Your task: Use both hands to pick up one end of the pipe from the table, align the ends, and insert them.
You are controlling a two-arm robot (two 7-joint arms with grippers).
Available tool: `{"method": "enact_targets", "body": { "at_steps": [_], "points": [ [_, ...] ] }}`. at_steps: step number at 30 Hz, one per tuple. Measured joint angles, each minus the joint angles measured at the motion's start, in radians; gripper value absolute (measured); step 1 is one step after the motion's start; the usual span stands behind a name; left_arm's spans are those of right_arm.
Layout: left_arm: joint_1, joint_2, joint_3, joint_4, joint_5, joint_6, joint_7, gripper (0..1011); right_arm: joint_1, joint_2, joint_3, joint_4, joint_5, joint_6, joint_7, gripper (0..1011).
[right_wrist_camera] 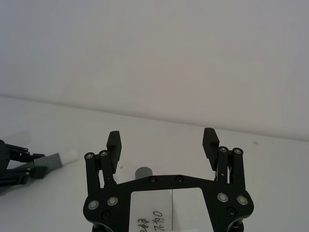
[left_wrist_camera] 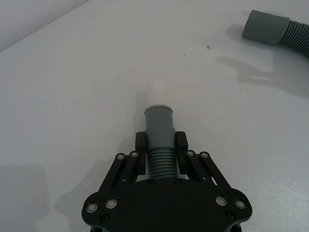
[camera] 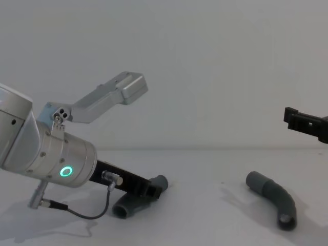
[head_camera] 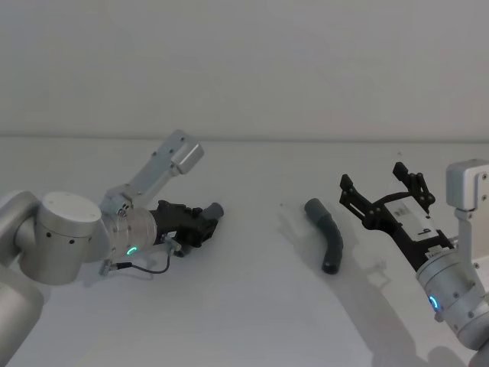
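Note:
My left gripper [left_wrist_camera: 161, 142] is shut on the ribbed part of one dark-grey pipe piece [left_wrist_camera: 160, 126]. Its sleeve end with a whitish tip [right_wrist_camera: 69, 155] sticks out past the fingers. In the head view this gripper [head_camera: 200, 223] sits low over the table's left half. In the chest view the held piece [camera: 129, 205] curves down to about table level. The other pipe piece [head_camera: 327, 234] lies loose on the table [head_camera: 252, 306], right of centre, with its sleeve end [camera: 254, 180] pointing back-left. My right gripper [head_camera: 374, 179] hangs open above and just right of it, holding nothing, its fingers [right_wrist_camera: 114, 141] spread wide.
A pale wall [head_camera: 244, 61] closes off the far edge of the table. A thin black cable [camera: 82, 212] loops under the left wrist. Bare tabletop lies between the two pipe pieces and in front of them.

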Motion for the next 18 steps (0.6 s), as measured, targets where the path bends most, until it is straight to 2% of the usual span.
{"method": "enact_targets", "body": {
  "at_steps": [10, 18],
  "points": [
    [0.0, 0.0, 0.0, 0.0, 0.0, 0.0, 0.0, 348, -0.002, 0.005, 0.0, -0.008, -0.001, 0.02, 0.005, 1002],
    [0.0, 0.0, 0.0, 0.0, 0.0, 0.0, 0.0, 348, -0.006, 0.032, -0.001, -0.035, -0.002, 0.106, 0.021, 1001]
  ]
}}
